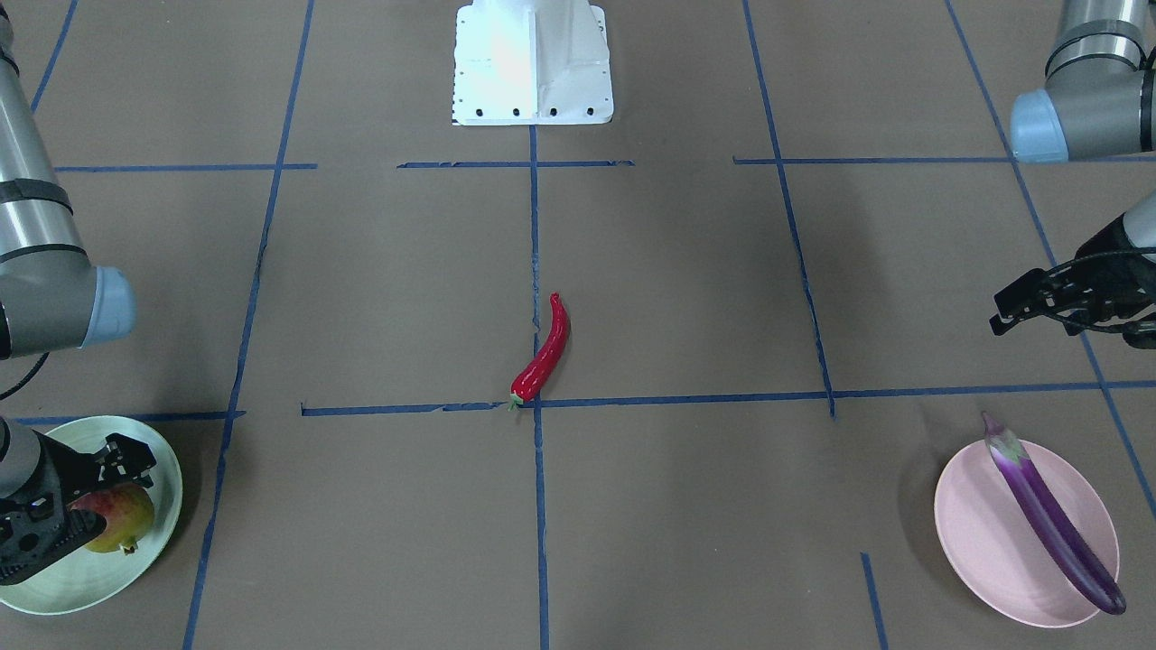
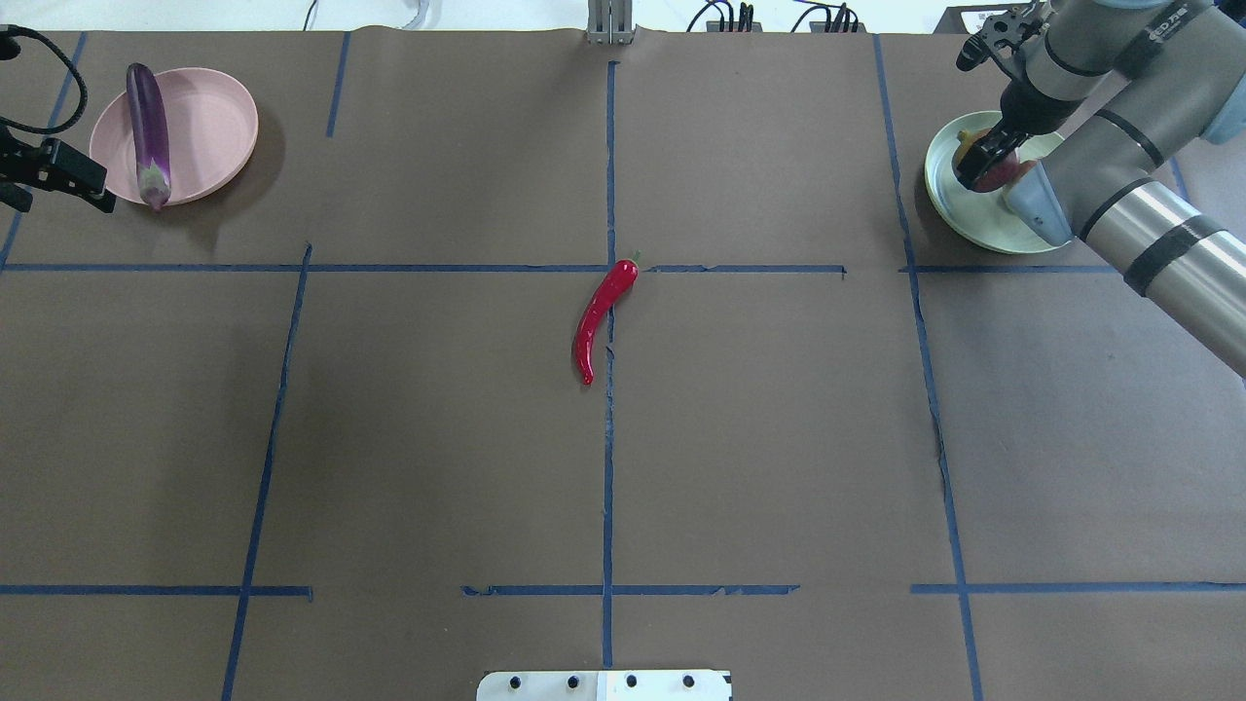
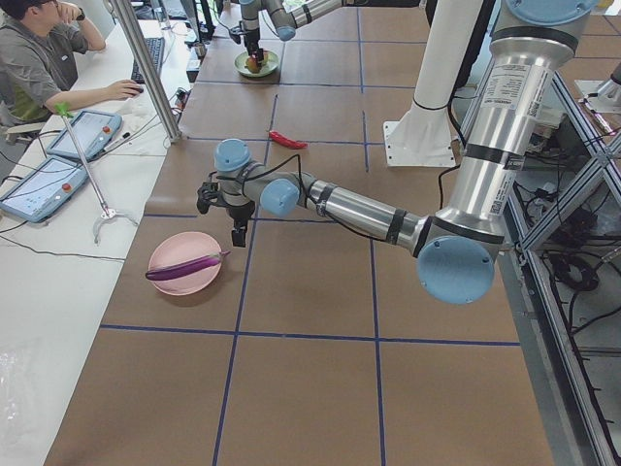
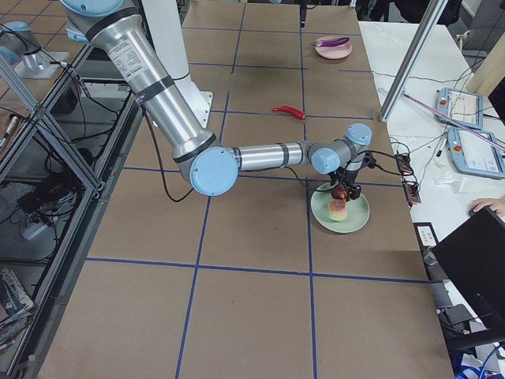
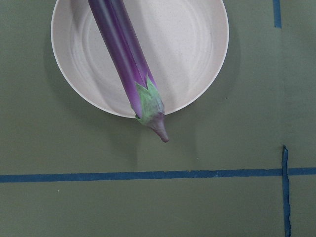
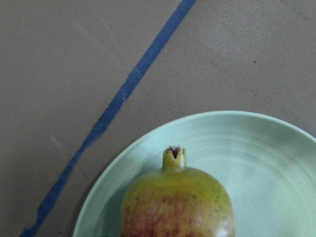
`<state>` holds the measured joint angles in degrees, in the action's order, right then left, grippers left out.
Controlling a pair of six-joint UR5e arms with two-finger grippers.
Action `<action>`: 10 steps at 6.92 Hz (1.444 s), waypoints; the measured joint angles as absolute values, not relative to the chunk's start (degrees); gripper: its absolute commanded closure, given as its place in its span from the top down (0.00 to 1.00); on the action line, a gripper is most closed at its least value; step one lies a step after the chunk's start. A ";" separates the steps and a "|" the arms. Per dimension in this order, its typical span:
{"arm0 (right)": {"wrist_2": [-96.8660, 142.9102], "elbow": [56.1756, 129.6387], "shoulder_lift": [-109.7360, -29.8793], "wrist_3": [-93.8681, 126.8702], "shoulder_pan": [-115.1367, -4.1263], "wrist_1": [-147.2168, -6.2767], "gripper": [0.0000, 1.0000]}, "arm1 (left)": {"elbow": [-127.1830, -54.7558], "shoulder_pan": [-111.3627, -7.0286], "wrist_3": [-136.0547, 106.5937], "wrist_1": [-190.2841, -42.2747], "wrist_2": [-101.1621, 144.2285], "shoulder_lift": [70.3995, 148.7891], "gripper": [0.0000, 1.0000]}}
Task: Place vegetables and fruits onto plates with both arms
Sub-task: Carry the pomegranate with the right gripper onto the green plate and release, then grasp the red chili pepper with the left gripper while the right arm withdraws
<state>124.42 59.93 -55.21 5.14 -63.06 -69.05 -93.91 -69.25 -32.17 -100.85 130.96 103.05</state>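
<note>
The purple eggplant (image 1: 1048,510) lies across the pink plate (image 1: 975,542), its stem cap (image 5: 150,106) overhanging the rim. My left gripper (image 1: 1004,311) hangs open and empty beside that plate, apart from it. The red-yellow pomegranate (image 1: 122,524) rests on the green plate (image 1: 54,587), crown nub (image 6: 174,158) pointing at the rim. My right gripper (image 1: 108,487) hovers over it, open, one finger (image 1: 131,456) clear of the fruit. The red chili pepper (image 1: 545,357) lies alone at the table's centre on the blue tape cross.
The white base block (image 1: 533,63) stands at the robot's edge of the table. Blue tape lines divide the brown surface into squares. A person sits at a side desk with tablets (image 3: 82,136) beyond the plates' edge.
</note>
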 measured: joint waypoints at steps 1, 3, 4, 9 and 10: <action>124.56 60.66 -54.84 9.42 -63.50 -69.30 1.00 | -94.47 -68.92 -32.15 -101.07 130.96 103.21 1.00; 126.00 64.97 -55.34 12.73 -68.23 -75.33 1.00 | -95.95 -65.41 -33.72 -101.32 130.29 104.96 1.00; 127.40 69.64 -57.73 12.46 -71.57 -79.62 1.00 | -96.30 -60.73 -37.00 -101.33 128.51 107.48 1.00; 131.01 87.18 -84.41 2.42 -82.98 -82.44 1.00 | -90.08 -42.48 -54.26 -101.06 119.91 125.47 1.00; 131.15 89.27 -88.00 2.46 -84.37 -82.36 1.00 | -85.66 -39.28 -57.29 -101.52 115.67 130.47 1.00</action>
<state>131.15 89.27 -88.00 2.46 -84.37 -82.36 -85.66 -39.28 -57.29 -101.52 115.67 130.47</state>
